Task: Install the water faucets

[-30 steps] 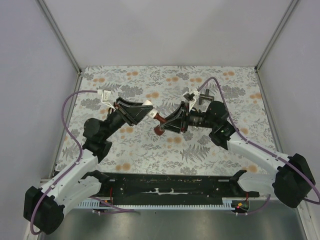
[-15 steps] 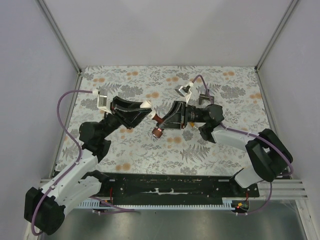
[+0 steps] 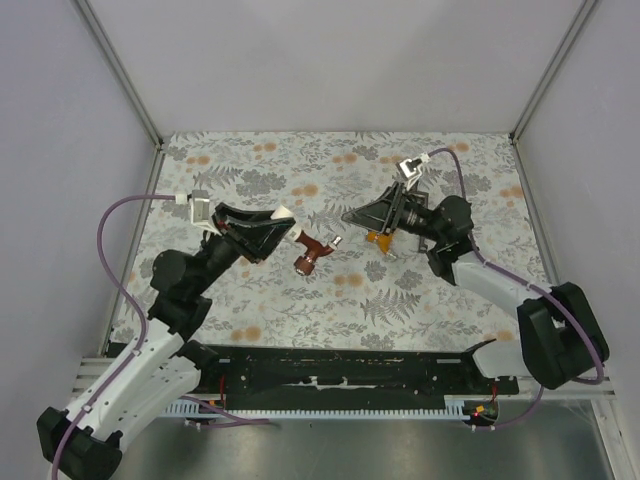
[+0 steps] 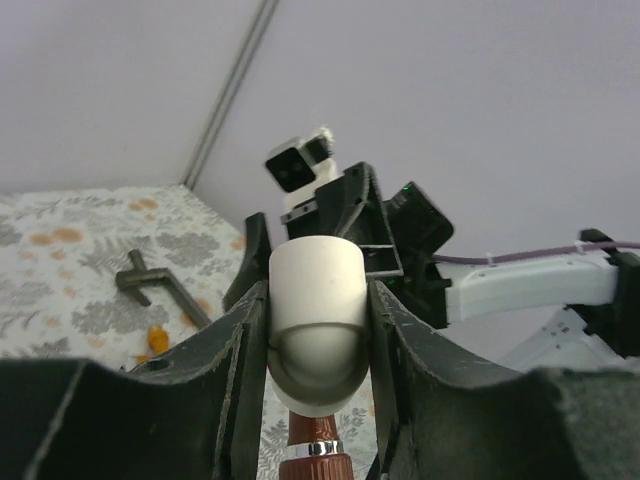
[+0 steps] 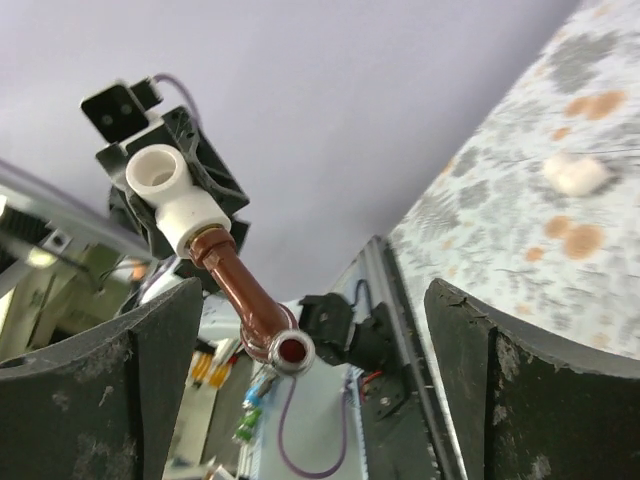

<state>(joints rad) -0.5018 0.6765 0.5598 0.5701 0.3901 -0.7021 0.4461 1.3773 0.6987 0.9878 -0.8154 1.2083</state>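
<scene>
**A:** Why is the white elbow fitting held up off the table?

**B:** It is clamped between the fingers of the left gripper, so that its lower opening is left free. The reddish-brown faucet sticks out of that opening and is carried in the air between the two arms. Its spout end is turned toward the other arm, where it can be reached head-on.

**A:** Is the faucet judged to be seated?

**B:** Its brown end is seen butted against the elbow, so it is taken to be threaded in. How tightly cannot be told.

**A:** How is the right gripper set?

**B:** Its jaws are spread wide, and nothing is held or touched between them. In the right wrist view the faucet is framed in the gap, but clearly apart from both fingers. A fresh grip or a further turn is thought likely to be wanted.

**A:** What is left on the table?

**B:** The orange faucet is seen lying just beside the right gripper, not yet fitted to anything. A loose white fitting is lying on the cloth. The dark T-shaped tool is lying flat, with nothing gripping it. The task is therefore reckoned about half done.
</scene>
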